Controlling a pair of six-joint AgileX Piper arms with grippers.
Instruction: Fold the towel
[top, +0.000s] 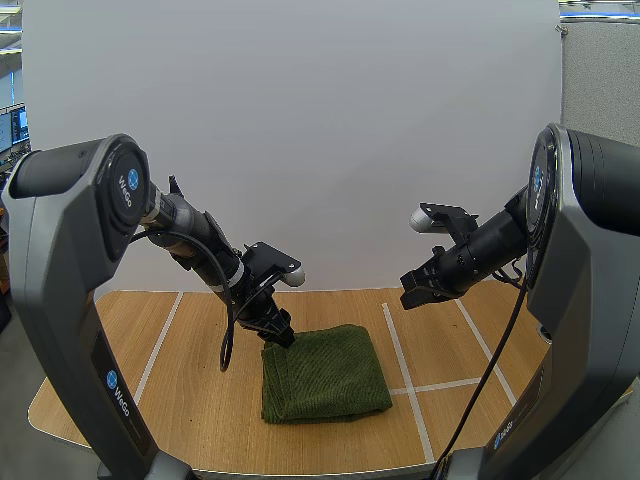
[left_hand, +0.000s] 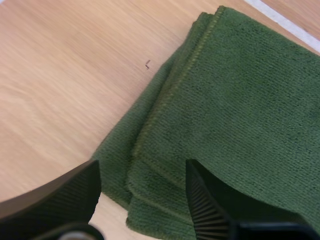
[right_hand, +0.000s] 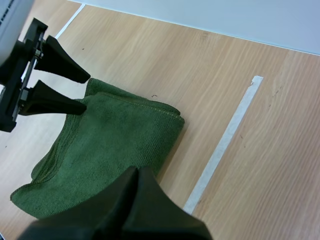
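Wood-grain table (top: 180, 385) bears a folded green towel (top: 325, 375); left fingers (left_hand: 60, 197) parted, right fingers (right_hand: 125, 212) closed.

The left arm (top: 195, 240) slopes down from its base toward the middle, wrist bent low. The left jaws point downward and stand apart, ribbed inner faces turned to each other. The right arm (top: 490, 242) is raised higher, reaching leftward from its base, wrist angled down. The right jaws lie pressed together as one dark wedge.
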